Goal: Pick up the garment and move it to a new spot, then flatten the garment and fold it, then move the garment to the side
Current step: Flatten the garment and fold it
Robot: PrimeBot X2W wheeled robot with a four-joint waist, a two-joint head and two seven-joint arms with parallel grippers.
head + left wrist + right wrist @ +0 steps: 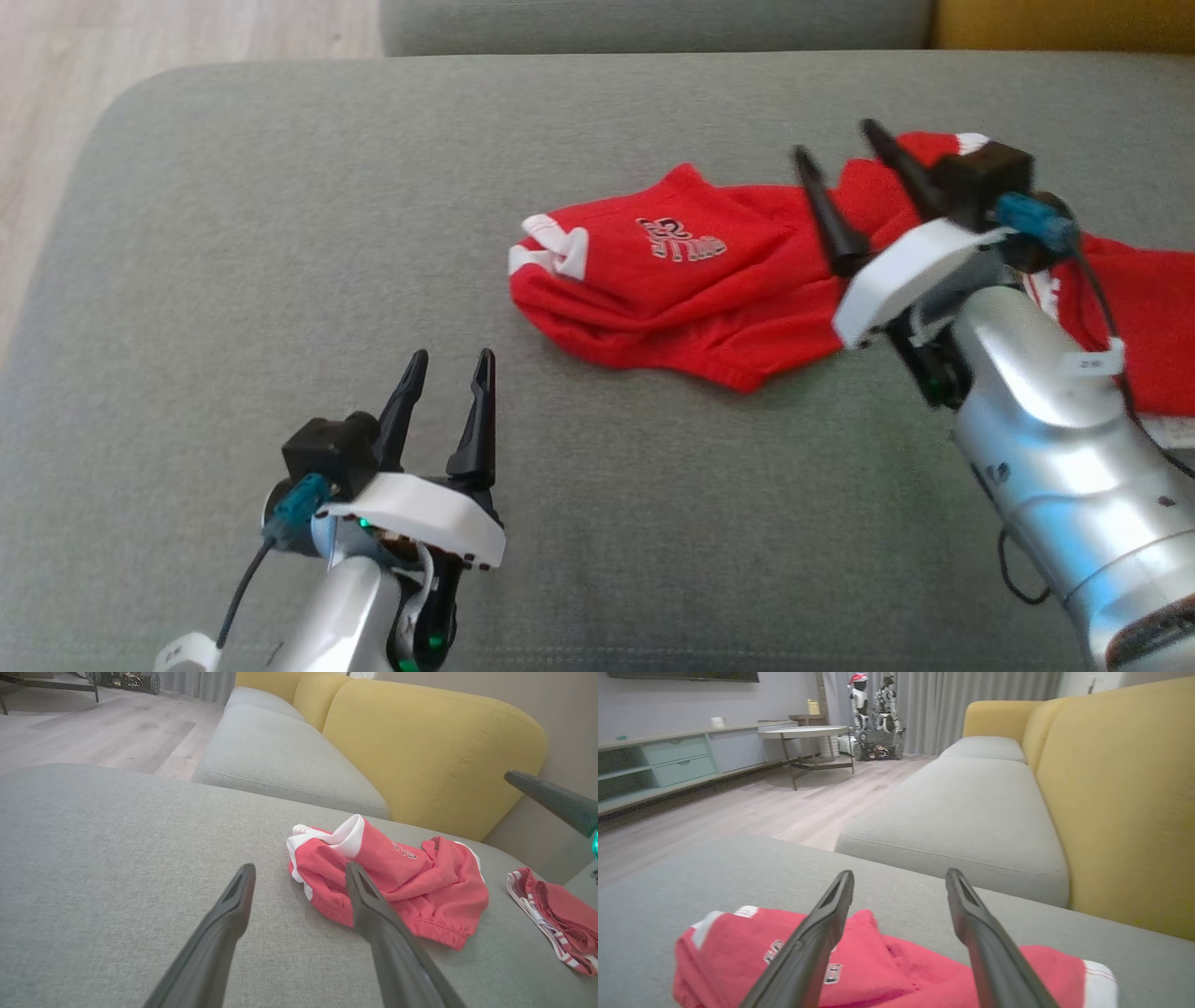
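Red cloth with white trim and dark lettering, the garment (672,280), lies crumpled on the grey seat cushion (280,233), a little right of the middle. The right gripper (836,140) is over the garment's right part; its two dark fingers are spread apart and nothing is between them. In the right wrist view the garment (887,961) lies below these fingers. The left gripper (452,359) is over bare cushion, to the near left of the garment and apart from it, fingers also spread and empty. Another red piece with white stripes (556,914) lies farther right. A yellow backrest (420,751) stands behind the cushion.
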